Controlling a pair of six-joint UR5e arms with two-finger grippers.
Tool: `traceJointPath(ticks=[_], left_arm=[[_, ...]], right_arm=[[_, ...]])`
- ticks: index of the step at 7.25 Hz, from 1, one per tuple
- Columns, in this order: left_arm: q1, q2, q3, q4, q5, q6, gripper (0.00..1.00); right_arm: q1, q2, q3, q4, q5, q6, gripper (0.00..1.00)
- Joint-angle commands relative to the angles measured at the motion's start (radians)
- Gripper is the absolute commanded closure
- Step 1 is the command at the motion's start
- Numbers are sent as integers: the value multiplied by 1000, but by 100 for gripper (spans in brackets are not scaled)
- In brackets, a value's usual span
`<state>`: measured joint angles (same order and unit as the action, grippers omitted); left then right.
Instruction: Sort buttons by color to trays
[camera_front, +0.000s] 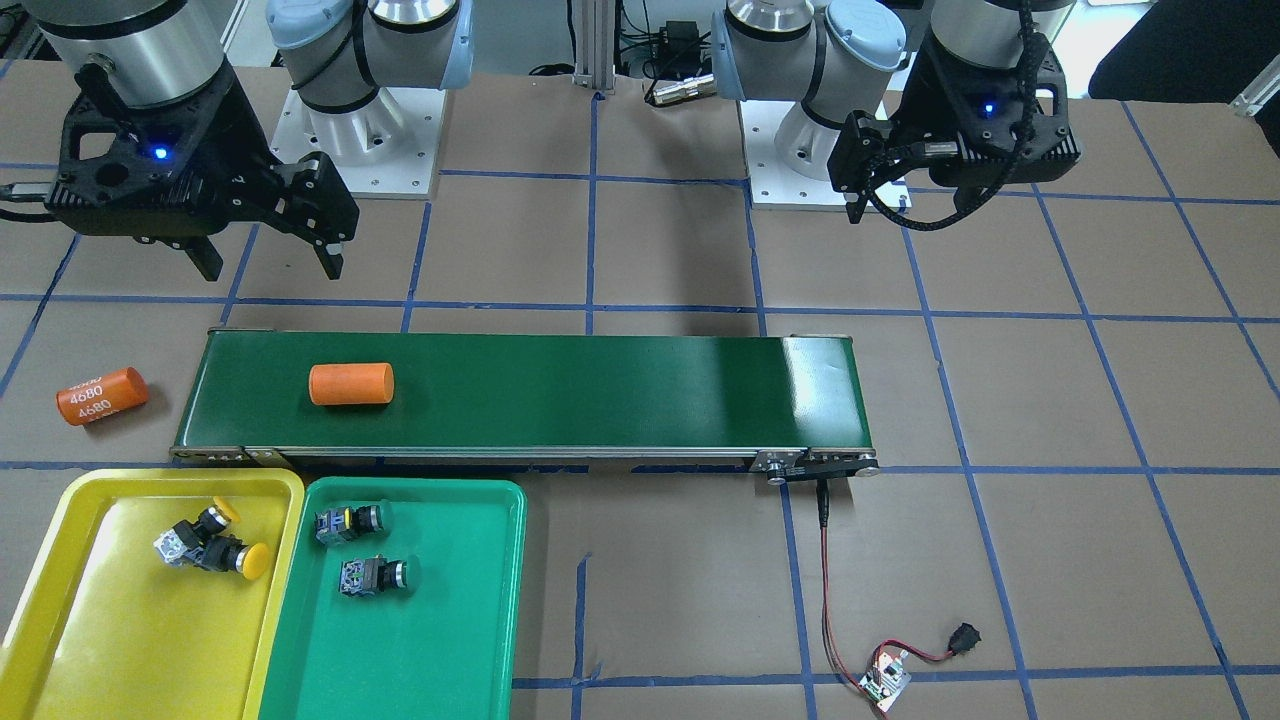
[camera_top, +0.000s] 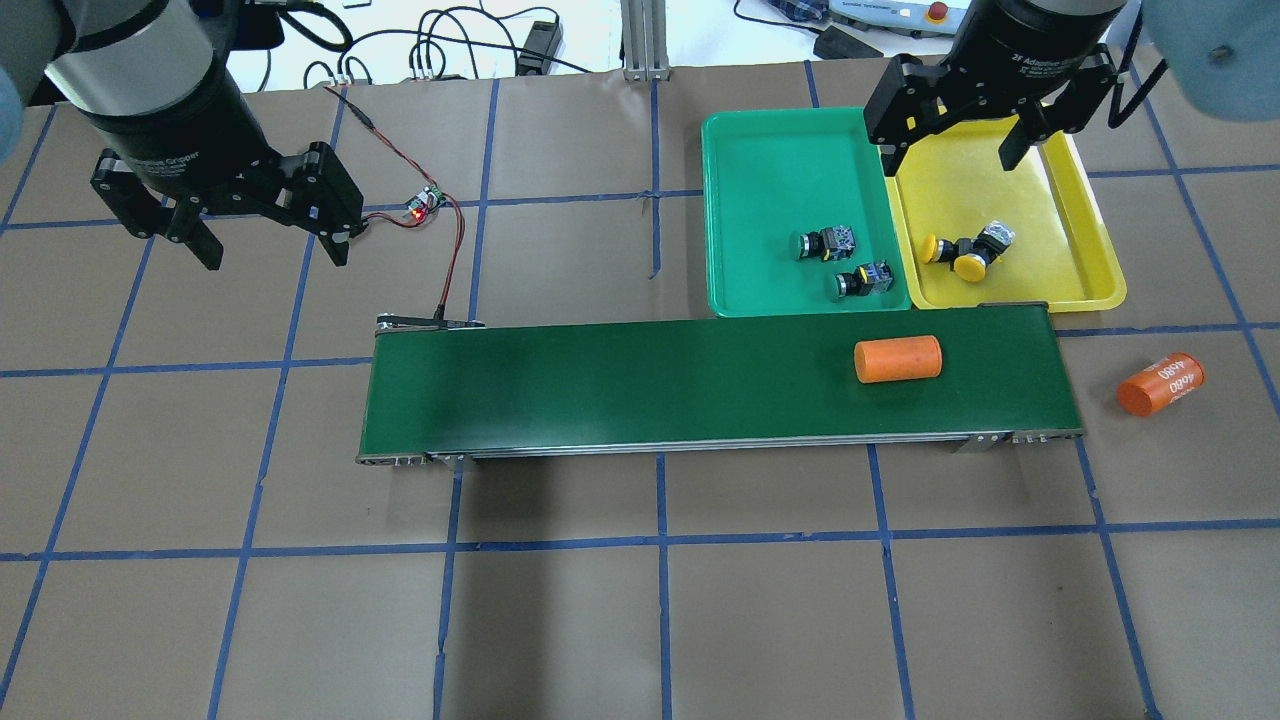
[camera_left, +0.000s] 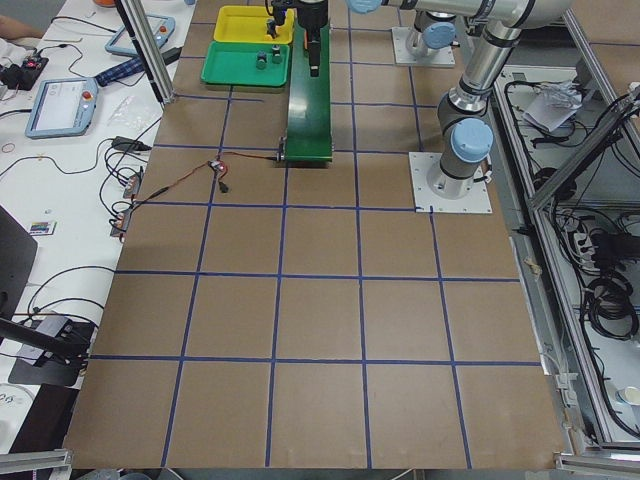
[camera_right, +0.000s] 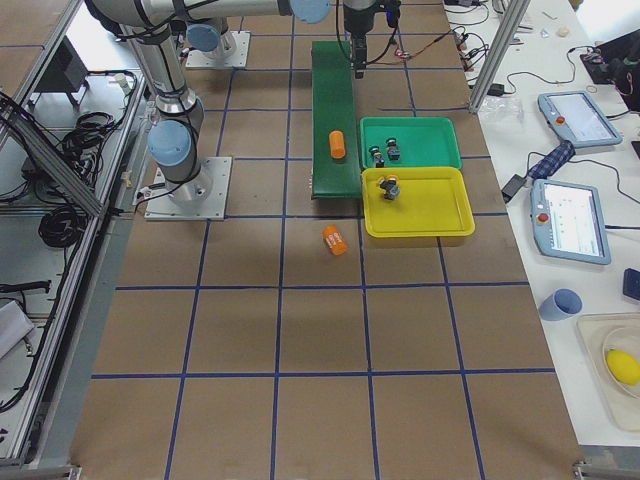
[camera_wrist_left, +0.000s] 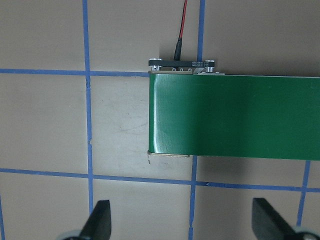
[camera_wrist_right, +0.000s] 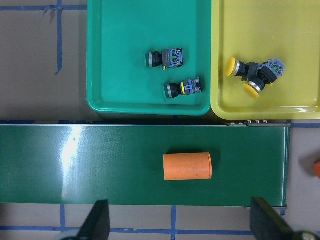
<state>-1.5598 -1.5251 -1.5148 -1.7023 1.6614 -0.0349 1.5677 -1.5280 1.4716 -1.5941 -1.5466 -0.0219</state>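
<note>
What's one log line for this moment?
yellow buttons in yellow tray | green buttons in green tray | left gripper open | right gripper open

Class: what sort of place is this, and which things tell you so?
Probably a robotics lab: two arms bolted to a tape-gridded table, a small conveyor, and teach pendants alongside.
</note>
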Motion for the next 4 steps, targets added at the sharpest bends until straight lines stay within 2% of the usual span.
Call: traceJointPath(ticks=[1,4], left_arm=[[4,14,-2,0,1,1,0],[3,8,-2,0,0,1,0]], right_arm=[[0,-1,-2,-1,2,-1,0],[0,-1,0,3,3,-1,0]])
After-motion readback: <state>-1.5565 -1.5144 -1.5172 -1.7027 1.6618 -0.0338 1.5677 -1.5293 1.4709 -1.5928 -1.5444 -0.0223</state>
